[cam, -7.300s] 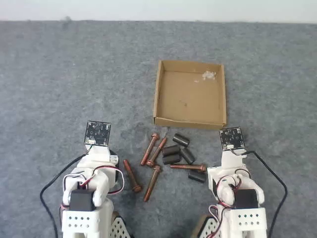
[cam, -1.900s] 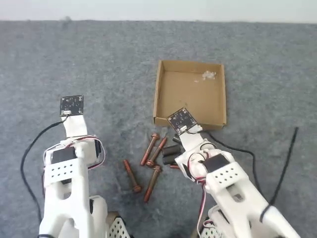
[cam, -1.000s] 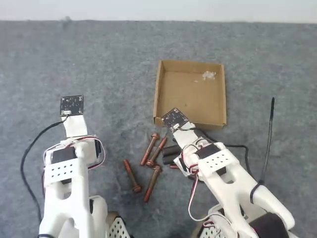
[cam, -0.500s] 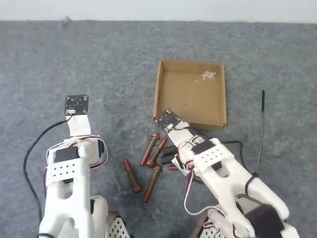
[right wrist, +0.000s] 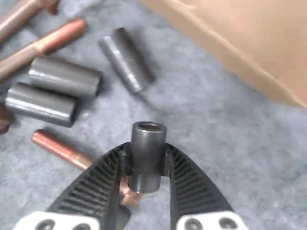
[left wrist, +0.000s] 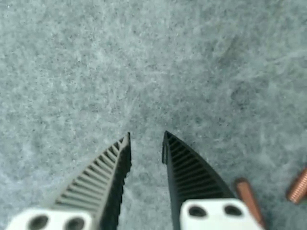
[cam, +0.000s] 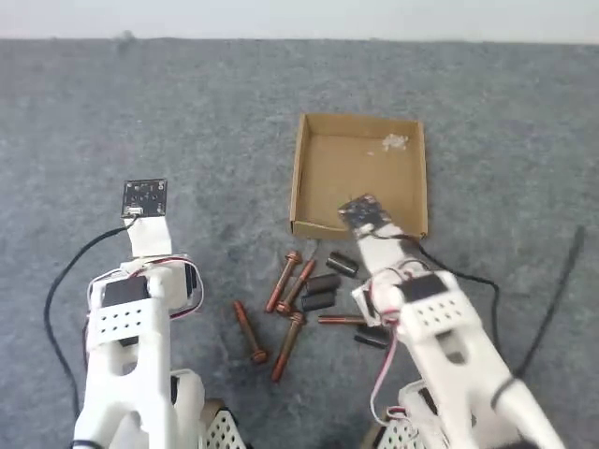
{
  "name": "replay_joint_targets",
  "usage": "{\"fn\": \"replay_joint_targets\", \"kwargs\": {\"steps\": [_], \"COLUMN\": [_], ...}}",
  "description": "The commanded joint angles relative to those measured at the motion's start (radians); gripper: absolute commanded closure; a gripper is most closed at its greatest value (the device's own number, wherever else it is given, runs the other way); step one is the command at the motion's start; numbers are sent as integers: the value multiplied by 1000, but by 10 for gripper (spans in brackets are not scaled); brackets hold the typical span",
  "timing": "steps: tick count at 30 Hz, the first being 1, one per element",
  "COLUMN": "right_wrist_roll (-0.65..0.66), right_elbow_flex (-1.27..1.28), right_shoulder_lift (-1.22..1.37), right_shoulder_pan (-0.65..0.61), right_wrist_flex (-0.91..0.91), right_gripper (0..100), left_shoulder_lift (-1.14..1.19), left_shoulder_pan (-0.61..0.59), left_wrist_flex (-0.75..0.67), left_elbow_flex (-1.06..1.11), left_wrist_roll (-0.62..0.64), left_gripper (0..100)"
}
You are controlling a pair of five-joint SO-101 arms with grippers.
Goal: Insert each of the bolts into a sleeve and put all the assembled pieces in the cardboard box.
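One sleeve [right wrist: 148,136] now off the carpet [right wrist: 230,158], tight in right gripper [right wrist: 145,149]; left gripper [left wrist: 146,140] narrowly agape.

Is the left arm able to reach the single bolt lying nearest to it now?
Probably yes: the left gripper is open over bare carpet, and that bolt lies alone with nothing covering it.
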Motion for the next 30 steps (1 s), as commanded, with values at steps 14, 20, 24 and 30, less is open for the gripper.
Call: {"fn": "replay_joint_targets", "kwargs": {"steps": [14,20,24,30], "right_wrist_roll": [-11,-12,-12,-11], "right_elbow_flex": [183,183,183,183], "right_shoulder_lift": [-366,-366,-366,-366], "right_shoulder_pan": [124,127,128,128], "right_wrist_flex": [-143,-150,-150,-150], "right_gripper": [986,986,986,985], "left_shoulder_lift": [3,95,275,546], "left_shoulder_pan": [285,450,557,640], "left_wrist_flex": [-11,55,72,28], "left_elbow_flex": [-85,-242,-363,-426], "left_wrist_roll": [61,181,264,304], "left_gripper": [896,895,895,898]}}
